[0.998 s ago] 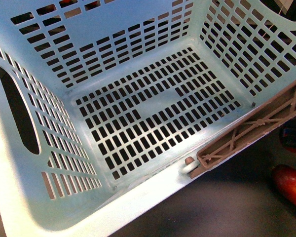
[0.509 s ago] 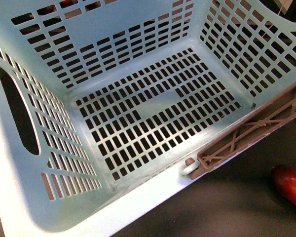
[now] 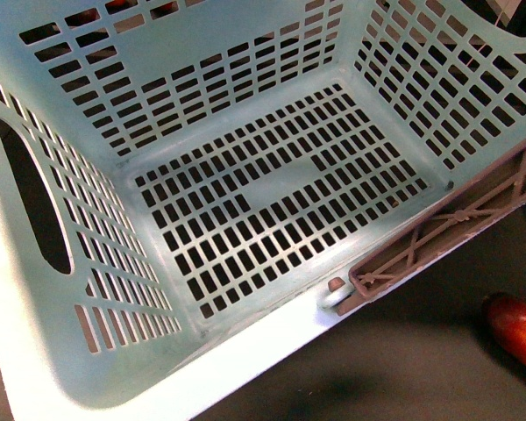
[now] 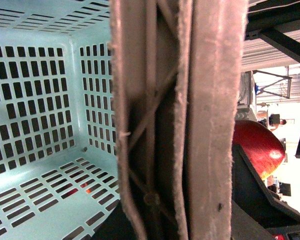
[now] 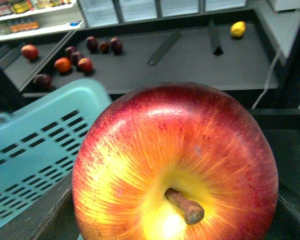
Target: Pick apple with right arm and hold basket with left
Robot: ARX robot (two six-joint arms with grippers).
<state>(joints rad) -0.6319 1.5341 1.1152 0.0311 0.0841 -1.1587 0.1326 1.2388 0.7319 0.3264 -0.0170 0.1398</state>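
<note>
The pale mint-green basket (image 3: 61,351) fills the front view, tilted, its slotted floor bare. Its brown ribbed handle (image 3: 456,224) lies along the right rim. In the left wrist view the handle (image 4: 210,120) stands very close across the frame with the basket's inside (image 4: 35,100) behind it. My left gripper is shut on the basket at this handle, and its fingers are hidden. My right gripper (image 5: 175,220) is shut on the apple (image 5: 175,165), red with a yellow patch, stem towards the camera, held up beside the basket's corner (image 5: 40,140). Neither gripper shows in the front view.
An elongated red-orange fruit (image 3: 517,329) lies on the dark surface right of the basket. In the right wrist view a dark shelf holds several red fruits (image 5: 65,64) and a yellow one (image 5: 237,29). A red rounded shape (image 4: 257,145) shows beyond the handle.
A dark object with red at the right edge of the front view has gone out of sight. The basket and its handle have barely shifted.
</note>
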